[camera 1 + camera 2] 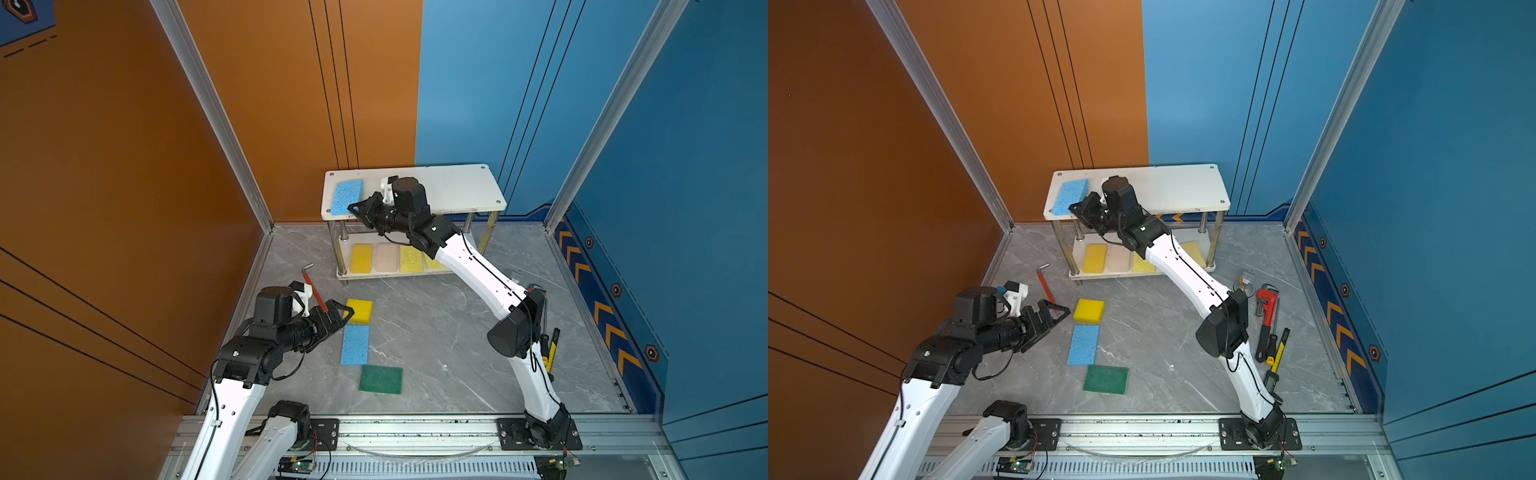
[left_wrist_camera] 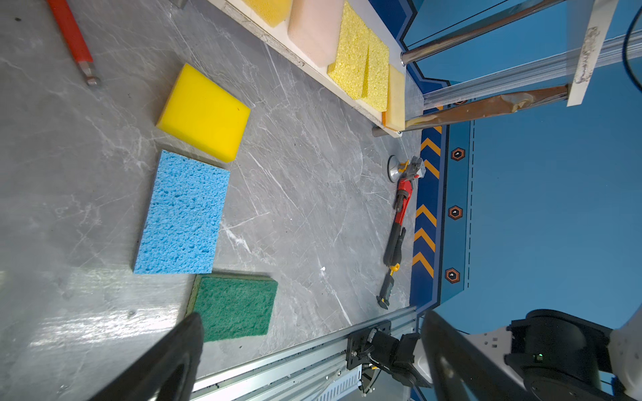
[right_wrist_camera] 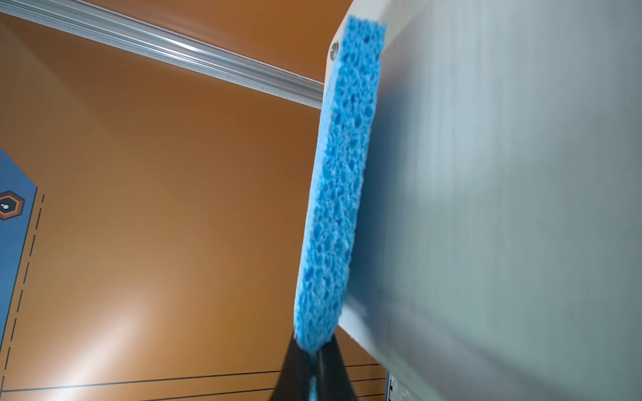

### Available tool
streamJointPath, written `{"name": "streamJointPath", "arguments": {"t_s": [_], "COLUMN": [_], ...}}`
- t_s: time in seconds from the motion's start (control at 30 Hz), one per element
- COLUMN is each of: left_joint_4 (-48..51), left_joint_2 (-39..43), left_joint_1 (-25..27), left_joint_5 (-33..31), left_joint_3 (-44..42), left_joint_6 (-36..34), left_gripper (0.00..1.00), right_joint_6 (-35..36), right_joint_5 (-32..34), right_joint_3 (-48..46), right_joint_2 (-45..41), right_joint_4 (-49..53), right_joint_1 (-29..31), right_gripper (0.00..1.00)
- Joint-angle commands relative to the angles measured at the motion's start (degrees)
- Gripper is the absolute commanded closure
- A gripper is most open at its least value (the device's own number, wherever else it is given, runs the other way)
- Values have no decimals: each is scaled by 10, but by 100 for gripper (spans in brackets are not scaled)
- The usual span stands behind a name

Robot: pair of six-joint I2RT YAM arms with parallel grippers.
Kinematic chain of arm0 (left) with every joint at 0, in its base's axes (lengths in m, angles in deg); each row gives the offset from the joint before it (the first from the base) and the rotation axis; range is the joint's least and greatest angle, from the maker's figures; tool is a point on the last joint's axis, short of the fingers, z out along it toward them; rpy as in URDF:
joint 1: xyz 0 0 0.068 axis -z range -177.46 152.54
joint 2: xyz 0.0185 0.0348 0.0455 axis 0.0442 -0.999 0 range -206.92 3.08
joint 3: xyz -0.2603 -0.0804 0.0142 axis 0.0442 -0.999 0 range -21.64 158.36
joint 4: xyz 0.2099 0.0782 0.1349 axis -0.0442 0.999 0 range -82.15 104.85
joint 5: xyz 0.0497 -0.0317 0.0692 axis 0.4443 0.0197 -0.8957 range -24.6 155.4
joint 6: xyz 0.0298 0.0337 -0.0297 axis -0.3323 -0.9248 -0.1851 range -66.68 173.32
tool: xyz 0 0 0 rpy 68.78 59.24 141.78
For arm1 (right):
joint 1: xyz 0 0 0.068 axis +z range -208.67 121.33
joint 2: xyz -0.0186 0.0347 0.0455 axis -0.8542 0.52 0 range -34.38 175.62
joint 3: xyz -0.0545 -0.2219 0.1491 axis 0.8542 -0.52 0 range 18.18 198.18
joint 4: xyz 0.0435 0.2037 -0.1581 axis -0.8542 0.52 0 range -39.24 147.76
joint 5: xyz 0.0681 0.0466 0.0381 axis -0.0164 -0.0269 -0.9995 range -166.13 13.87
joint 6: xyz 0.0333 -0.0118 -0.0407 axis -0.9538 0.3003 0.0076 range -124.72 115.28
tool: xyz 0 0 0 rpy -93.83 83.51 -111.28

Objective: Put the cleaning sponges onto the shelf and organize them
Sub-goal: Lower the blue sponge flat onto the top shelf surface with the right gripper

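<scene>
The blue porous rectangular sponge (image 1: 347,196) lies flat at the left end of the top white board of the two-tier chrome-post shelf (image 1: 457,187). My right tool (image 1: 356,206) is closed tight on its near short edge, the dark jaws pinching the foam in the right wrist view. I judge this to be the set-down of that sponge. Next I need to part the jaws and back off toward the board's front edge without dragging the sponge along. On the lower board a bright yellow foam sponge (image 1: 361,258), a cream-pink sponge (image 1: 386,257) and a pale yellow porous sponge (image 1: 411,258) sit in a row, with more hidden behind my arm. On the grey marble table (image 1: 457,353), in a line running toward its front edge, wait a second bright yellow foam sponge (image 1: 360,311), a second blue porous sponge (image 1: 355,345) and a dark green scouring sponge (image 1: 380,379). My left tool (image 1: 347,311) hangs beside that yellow one, spread wide and empty.
</scene>
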Motion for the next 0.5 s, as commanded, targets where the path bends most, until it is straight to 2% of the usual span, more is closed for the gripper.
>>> {"name": "streamJointPath", "arguments": {"t_s": [0.0, 0.47], "left_joint_4": [18, 37], "left_joint_2": [2, -4], "left_joint_1": [6, 28], "left_joint_5": [-18, -50], "left_joint_3": [14, 40], "left_joint_6": [-24, -54], "left_gripper": [2, 2], "right_joint_6": [-22, -32], "right_joint_5": [-21, -28], "right_joint_3": [22, 29], "right_joint_2": [12, 26], "right_joint_4": [3, 3], "right_joint_1": [-2, -4], "right_gripper": [99, 98]}}
